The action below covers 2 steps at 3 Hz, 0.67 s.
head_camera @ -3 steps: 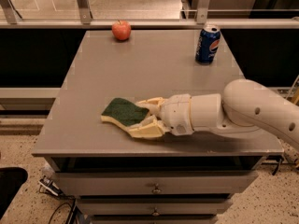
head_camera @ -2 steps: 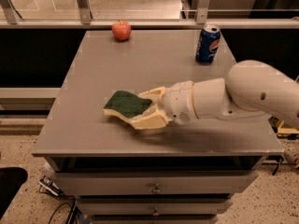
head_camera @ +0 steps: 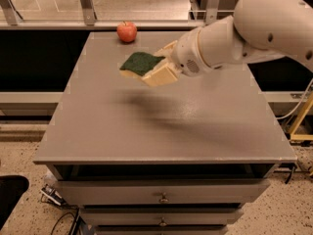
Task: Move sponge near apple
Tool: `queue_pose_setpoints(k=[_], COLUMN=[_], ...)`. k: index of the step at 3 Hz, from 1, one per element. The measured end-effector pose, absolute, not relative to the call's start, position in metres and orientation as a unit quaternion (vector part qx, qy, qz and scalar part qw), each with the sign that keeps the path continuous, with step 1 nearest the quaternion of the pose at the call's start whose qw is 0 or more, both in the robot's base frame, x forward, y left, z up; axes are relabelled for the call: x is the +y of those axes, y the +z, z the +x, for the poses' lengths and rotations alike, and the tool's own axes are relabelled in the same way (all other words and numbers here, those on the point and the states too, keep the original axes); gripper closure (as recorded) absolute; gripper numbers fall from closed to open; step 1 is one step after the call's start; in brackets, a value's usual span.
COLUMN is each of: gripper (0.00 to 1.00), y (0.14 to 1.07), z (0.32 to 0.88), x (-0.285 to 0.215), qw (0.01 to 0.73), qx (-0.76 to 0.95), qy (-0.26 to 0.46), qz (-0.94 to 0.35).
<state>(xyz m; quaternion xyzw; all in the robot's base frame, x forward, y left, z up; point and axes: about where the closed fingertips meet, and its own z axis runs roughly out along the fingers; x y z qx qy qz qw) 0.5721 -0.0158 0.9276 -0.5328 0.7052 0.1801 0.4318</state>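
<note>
The sponge (head_camera: 140,62), dark green on top with a pale yellow base, is held in the air above the back middle of the grey table (head_camera: 146,126). My gripper (head_camera: 159,65) is shut on the sponge's right side, with cream fingers (head_camera: 161,75) above and below it. The white arm reaches in from the upper right. The red apple (head_camera: 126,31) sits at the table's back edge, a short way behind and left of the sponge. The sponge's shadow lies on the table below it.
The table has drawers (head_camera: 161,195) in front. A metal railing (head_camera: 88,4) runs behind the table. A yellow stand leg (head_camera: 303,116) is at the right. The blue soda can is hidden behind my arm.
My gripper has lifted the sponge off the table's front area and carried it back and up toward the apple. The arm now covers the soda can.
</note>
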Motion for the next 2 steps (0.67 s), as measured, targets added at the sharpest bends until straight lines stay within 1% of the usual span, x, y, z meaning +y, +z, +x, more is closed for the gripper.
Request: queue_pose_setpoints(k=[1, 2], gripper=[1.00, 1.00], y=[0.940, 0.929], z=[0.629, 0.680], x=[-0.023, -0.038], qw=[0.439, 0.458], qx=[0.736, 0.758], qy=[0.179, 0.187], qz=[-0.483, -0.425])
